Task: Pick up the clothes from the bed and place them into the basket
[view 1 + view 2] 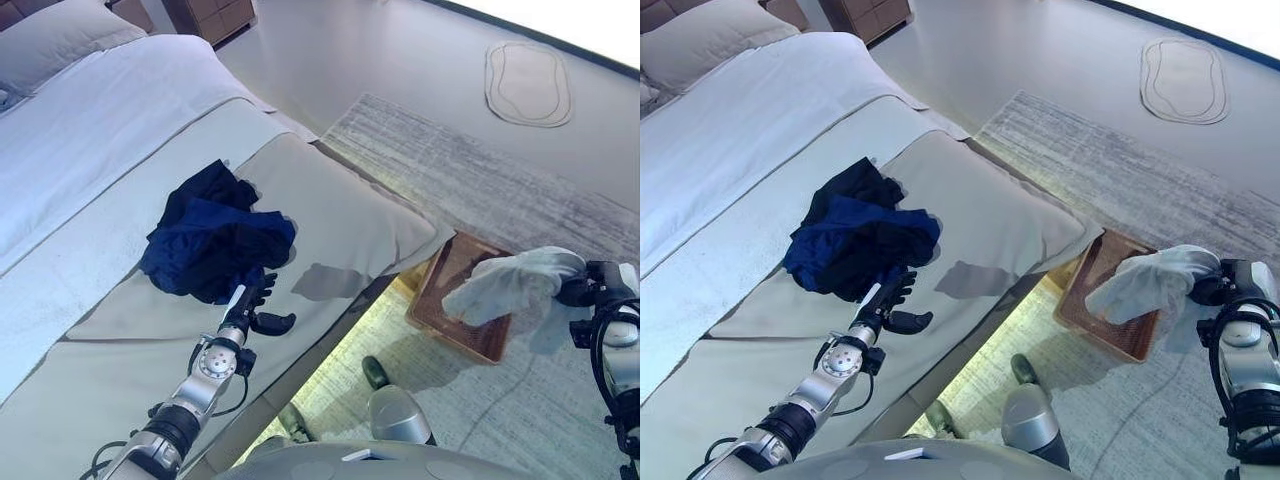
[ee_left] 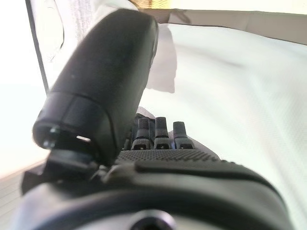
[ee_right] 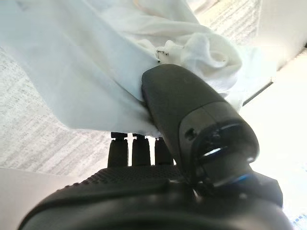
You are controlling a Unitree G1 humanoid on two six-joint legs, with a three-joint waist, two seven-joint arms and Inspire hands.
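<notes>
1. Right hand (image 1: 1215,290) is gripping white garment (image 1: 1150,283), dangling it over basket (image 1: 1095,322).
2. Left hand (image 1: 258,306), fingers loosely spread, is hovering above bed (image 1: 340,230) beside dark blue clothes (image 1: 215,245).

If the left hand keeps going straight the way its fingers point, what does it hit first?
Most likely the dark blue clothes pile on the bed. The left hand hovers just short of it, fingers aimed at its near edge; the exact gap is unclear.
</notes>
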